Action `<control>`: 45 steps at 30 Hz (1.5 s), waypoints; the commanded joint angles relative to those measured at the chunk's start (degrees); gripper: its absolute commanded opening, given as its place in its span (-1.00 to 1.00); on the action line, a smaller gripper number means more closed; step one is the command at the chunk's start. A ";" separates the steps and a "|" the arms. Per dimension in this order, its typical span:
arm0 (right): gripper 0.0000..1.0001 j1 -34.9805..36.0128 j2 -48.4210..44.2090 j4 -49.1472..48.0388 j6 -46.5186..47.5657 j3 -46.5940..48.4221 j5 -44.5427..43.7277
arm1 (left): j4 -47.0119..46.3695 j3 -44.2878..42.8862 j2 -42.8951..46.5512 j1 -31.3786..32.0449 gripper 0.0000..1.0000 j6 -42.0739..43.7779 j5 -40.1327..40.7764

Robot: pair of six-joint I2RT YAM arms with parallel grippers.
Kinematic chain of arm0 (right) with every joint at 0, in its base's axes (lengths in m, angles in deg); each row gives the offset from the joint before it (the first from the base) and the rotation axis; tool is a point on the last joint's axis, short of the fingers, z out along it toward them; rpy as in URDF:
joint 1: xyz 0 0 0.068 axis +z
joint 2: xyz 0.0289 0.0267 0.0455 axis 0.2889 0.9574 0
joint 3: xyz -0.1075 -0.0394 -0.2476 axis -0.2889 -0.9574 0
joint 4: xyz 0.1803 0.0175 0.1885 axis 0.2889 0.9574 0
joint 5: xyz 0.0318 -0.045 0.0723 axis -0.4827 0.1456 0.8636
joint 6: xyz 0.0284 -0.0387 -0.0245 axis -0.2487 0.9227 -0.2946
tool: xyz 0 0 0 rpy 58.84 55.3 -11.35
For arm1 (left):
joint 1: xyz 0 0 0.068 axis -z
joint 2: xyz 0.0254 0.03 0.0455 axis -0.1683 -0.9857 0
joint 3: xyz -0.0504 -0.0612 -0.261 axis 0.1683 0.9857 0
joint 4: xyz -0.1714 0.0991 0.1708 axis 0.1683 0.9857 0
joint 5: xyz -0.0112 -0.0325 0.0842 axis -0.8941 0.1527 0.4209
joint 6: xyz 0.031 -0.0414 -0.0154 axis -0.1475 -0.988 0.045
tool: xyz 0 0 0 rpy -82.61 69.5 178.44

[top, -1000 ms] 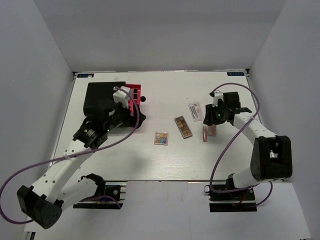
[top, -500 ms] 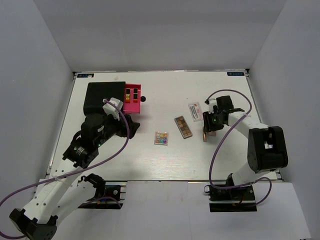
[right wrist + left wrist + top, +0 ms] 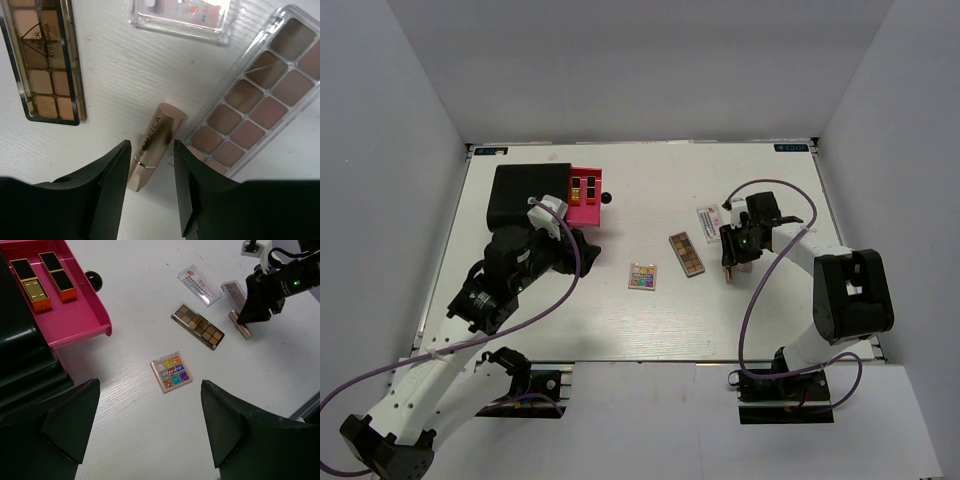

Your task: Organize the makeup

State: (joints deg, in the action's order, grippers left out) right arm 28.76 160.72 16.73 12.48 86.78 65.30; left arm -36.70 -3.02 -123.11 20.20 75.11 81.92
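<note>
My right gripper (image 3: pixel 149 165) is half open and empty, one finger each side of the gold tube (image 3: pixel 159 131) lying flat between the brown palette (image 3: pixel 45 60) and pink case (image 3: pixel 260 90), so closing should pinch it

- Bright, even light; the white table (image 3: pixel 650 320) looks nearly washed out.
- Soft, faint shadows beside objects.
- Wrist views: dark fingers (image 3: pixel 112 185) at the bottom edge lose detail.
</note>
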 commanded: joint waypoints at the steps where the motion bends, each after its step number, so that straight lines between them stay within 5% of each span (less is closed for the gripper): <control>1: -0.08 1.30 2.25 2.67 1.26 0.11 1.96 | -0.73 0.50 0.03 -0.09 0.84 0.37 -0.04; 14: -0.15 3.41 5.24 4.69 2.05 0.99 0.38 | -0.47 0.50 0.30 -0.09 0.84 0.29 1.10; 19: -0.59 3.94 3.49 4.96 3.80 1.16 1.95 | -0.47 0.50 0.47 -0.09 0.84 0.20 1.81; 24: -0.80 5.17 -1.08 7.67 10.56 4.32 10.10 | -0.47 0.85 1.35 -0.09 0.84 0.02 4.34; 33: -0.92 15.09 2.94 15.85 25.42 31.35 19.52 | -1.52 2.52 8.73 -0.09 0.84 -1.65 18.76; 40: -0.92 25.99 15.76 14.89 25.87 50.79 17.96 | -2.40 4.36 14.71 -0.09 0.84 -2.00 26.85; 45: -0.93 29.16 18.51 6.46 23.32 55.47 18.13 | -2.22 4.19 14.10 -0.09 0.84 -2.09 28.44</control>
State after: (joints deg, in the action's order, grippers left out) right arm 56.97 179.28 28.27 36.37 138.27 82.50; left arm -38.42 0.63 -108.38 20.20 73.34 107.58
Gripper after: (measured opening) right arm 0.298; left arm 0.917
